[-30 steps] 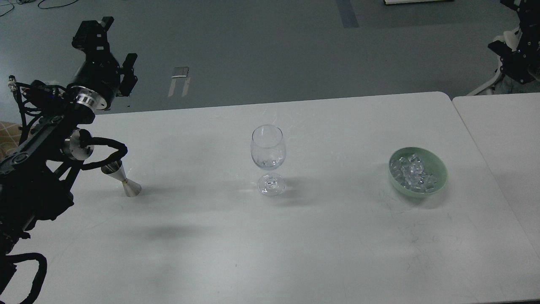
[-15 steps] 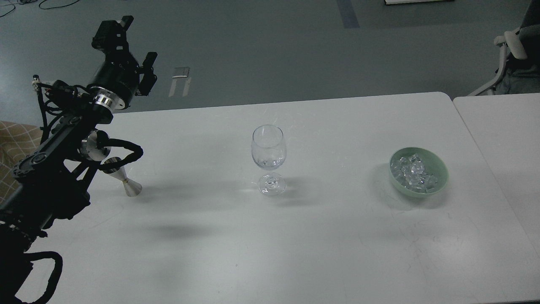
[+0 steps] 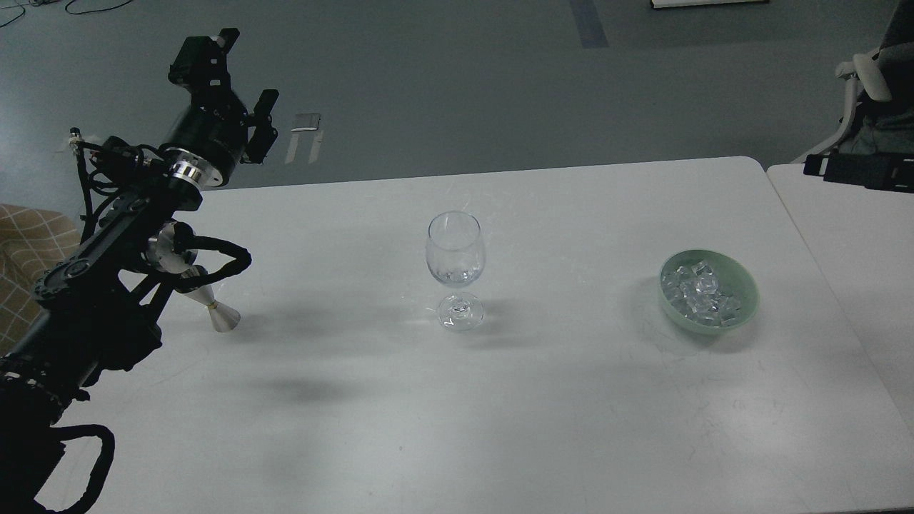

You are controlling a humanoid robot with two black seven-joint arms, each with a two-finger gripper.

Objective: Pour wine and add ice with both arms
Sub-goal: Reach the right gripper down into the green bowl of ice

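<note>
A clear stemmed wine glass (image 3: 455, 265) stands upright at the table's middle. The ice (image 3: 700, 291), several clear cubes, lies in a pale green bowl (image 3: 742, 303) to the right. My left gripper (image 3: 238, 87) is raised over the table's far left edge, well left of the glass, open and empty. A silver cone-shaped jigger (image 3: 218, 314) stands on the table just under my left arm, its top rim partly hidden by the arm. A black part of my right arm (image 3: 857, 171) comes in at the right edge, above and right of the bowl; its fingers cannot be told apart.
The white table (image 3: 500, 400) meets a second white table (image 3: 850, 235) at the right. A chair (image 3: 875, 78) stands at the far right on the grey floor. A patterned tan thing (image 3: 32, 243) shows at the left edge.
My left gripper has moved right and slightly forward, still open. The black part of my right arm was high at the right edge, left the view, and now shows lower, above and right of the bowl.
</note>
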